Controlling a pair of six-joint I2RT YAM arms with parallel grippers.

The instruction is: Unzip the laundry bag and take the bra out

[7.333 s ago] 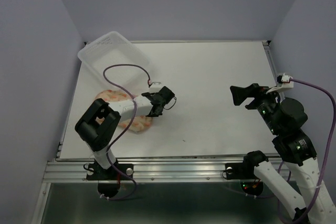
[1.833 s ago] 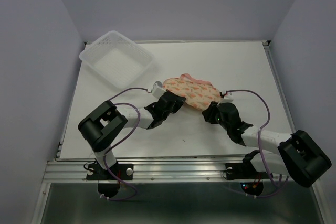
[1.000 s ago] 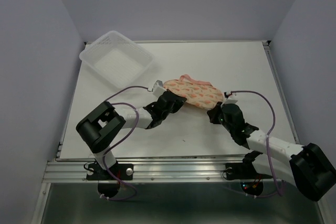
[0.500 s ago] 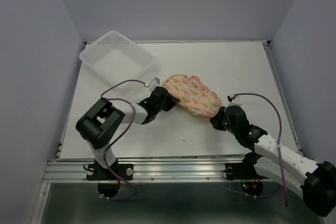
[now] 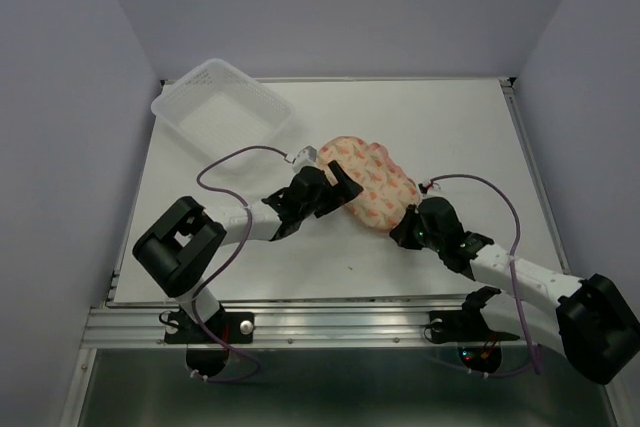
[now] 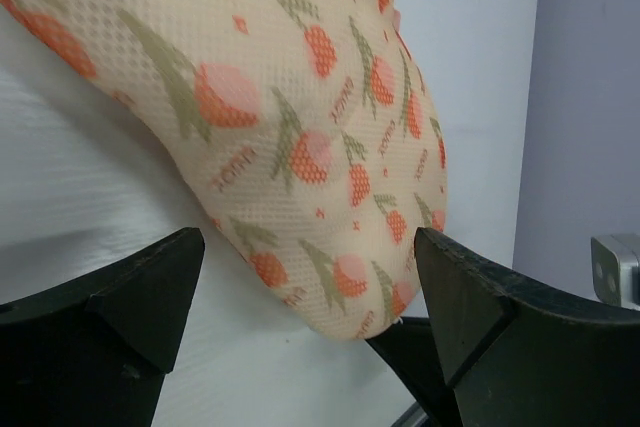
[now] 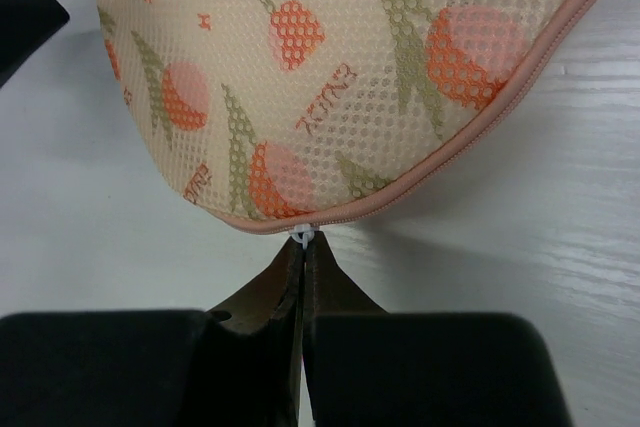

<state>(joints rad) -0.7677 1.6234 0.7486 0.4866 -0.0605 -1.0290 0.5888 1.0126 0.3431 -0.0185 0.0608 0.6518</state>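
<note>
My right tool (image 7: 303, 247) was clenched on the white zipper pull (image 7: 300, 235) of the peach-pink mesh laundry bag (image 7: 330, 77), left tool (image 6: 308, 247) spread astride it; bag looked unopened, bra unseen.

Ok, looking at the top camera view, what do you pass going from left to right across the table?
clear plastic tray → left gripper, open at the bag's left side → laundry bag → right gripper, shut on the zipper pull at the bag's near right edge
</note>
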